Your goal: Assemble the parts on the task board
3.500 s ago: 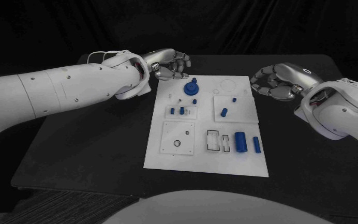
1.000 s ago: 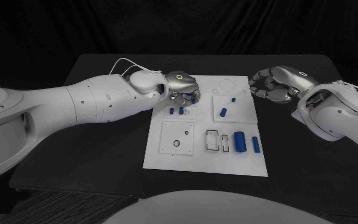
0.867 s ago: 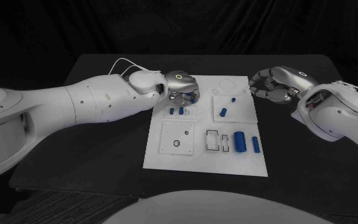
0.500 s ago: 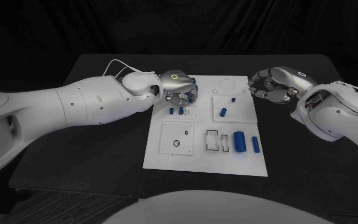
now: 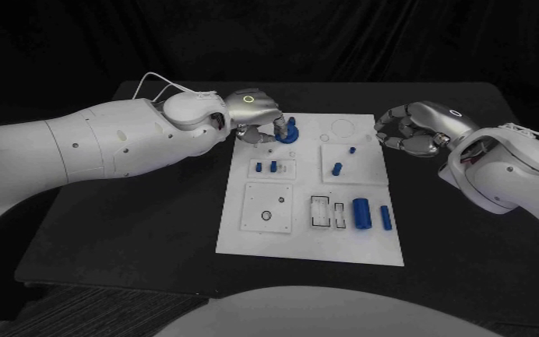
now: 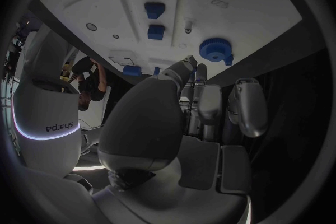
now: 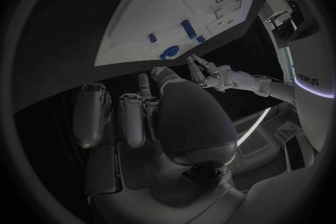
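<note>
1. Head view: left robot hand, upper centre, fingers beside the blue gear at the board top; whether it grips is unclear. Right robot hand curled, empty.
2. Left wrist view: fingers apart, gear beyond them; I'd approach squarely.

A black table stands before dark draped curtains.

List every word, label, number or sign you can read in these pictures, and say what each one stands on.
"sharpa": on the white robot body, left wrist view.
A similar word, cut off at the circle's rim and not fully readable: on the white body, right wrist view.
The task board shows outlines and holes only; no text is readable on it.
No marking is readable on the blue parts, such as the blue gear.
</note>
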You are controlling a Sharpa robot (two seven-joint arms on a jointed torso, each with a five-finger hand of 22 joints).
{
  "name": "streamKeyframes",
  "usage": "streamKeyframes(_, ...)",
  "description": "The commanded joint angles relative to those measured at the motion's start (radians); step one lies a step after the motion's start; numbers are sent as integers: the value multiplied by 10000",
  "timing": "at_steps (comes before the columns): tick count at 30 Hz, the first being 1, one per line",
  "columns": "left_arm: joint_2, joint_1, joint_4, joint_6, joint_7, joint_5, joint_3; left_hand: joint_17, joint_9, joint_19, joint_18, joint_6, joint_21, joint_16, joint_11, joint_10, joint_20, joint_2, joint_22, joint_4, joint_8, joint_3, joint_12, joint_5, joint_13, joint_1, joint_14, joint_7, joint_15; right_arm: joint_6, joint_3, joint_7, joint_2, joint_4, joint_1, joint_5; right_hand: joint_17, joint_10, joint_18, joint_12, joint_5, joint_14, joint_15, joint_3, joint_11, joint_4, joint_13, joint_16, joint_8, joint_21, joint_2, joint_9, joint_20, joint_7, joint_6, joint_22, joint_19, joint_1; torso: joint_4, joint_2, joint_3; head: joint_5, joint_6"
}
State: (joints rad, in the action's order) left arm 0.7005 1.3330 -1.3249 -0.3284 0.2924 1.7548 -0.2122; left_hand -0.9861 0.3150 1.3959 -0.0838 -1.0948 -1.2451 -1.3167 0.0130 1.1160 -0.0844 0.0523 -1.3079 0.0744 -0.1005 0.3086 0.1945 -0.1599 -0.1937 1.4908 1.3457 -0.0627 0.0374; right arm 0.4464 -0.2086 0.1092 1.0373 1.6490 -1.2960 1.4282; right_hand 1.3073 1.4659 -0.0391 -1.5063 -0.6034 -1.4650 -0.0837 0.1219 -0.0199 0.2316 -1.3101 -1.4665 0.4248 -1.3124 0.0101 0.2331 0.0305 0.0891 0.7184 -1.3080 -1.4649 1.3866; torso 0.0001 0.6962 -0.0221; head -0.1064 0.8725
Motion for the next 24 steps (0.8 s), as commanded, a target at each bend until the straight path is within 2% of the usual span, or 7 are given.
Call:
streamKeyframes(1,1,39,41,566,-15,17,8,45,-46,-47,132,108,37,-12,9,-97,-8,81,-1690,76,106,15,-135,87,50,-42,-4,-15,-14,-47,6,-25,12,-15,42,16,1115,431,-192,31,-38,-731,58,65,58,-19,-1761,47,-7,26,-12,-10,22,-18,67,-1845,-67,70,-2,-1,-13,3,2)
streamKeyframes(5,33,34,91,890,-51,17,7,201,-99,-124,105,220,180,63,3,-175,-13,104,-1651,121,217,39,-325,191,124,-72,-94,6,-9,-56,6,-25,21,-16,58,16,1105,423,-196,41,-38,-729,58,69,57,-21,-1748,54,-7,44,-11,-10,21,-18,68,-1840,-60,72,3,2,-21,7,2)
streamKeyframes(10,6,-25,194,1116,-92,17,5,241,-148,-145,101,335,213,84,5,-210,-18,134,-1645,156,309,61,-463,254,177,-92,-136,12,1,-58,6,-27,29,-27,76,16,1105,423,-196,41,-38,-729,58,69,57,-21,-1748,54,-7,44,-11,-10,21,-18,68,-1840,-60,72,21,8,13,8,2)
streamKeyframes(14,-59,-94,272,1223,-115,17,5,255,-154,-156,98,351,233,90,6,-210,-19,140,-1640,162,320,62,-480,258,183,-97,-145,12,3,-64,6,-33,16,-34,90,16,1105,423,-196,41,-38,-729,58,69,57,-21,-1748,54,-7,44,-11,-10,21,-18,68,-1840,-60,72,21,6,24,-11,2)
streamKeyframes(18,-103,-147,310,1283,-135,17,5,265,-162,-156,98,367,233,94,10,-211,-20,150,-1641,170,330,63,-501,263,191,-106,-152,8,6,-64,6,-37,13,-37,99,16,1099,421,-198,46,-39,-728,58,80,57,-27,-1742,59,-7,54,-7,-12,21,-19,69,-1837,-57,77,-11,15,14,-38,2)
streamKeyframes(21,-113,-171,317,1304,-148,17,5,294,-171,-167,94,383,254,107,17,-221,-21,166,-1635,185,340,61,-536,273,203,-122,-169,2,8,-70,6,-37,22,-35,103,16,1099,421,-198,46,-39,-728,58,80,57,-27,-1742,59,-7,54,-7,-12,21,-19,69,-1837,-57,77,18,12,14,-6,2)
streamKeyframes(24,-112,-188,324,1329,-158,17,5,323,-174,-184,88,387,286,120,18,-225,-21,169,-1627,187,342,62,-544,275,206,-124,-181,1,9,-75,6,-35,26,-34,106,16,1099,421,-198,46,-39,-728,58,80,57,-27,-1742,59,-7,54,-7,-12,21,-19,69,-1837,-57,77,20,17,17,-11,2)
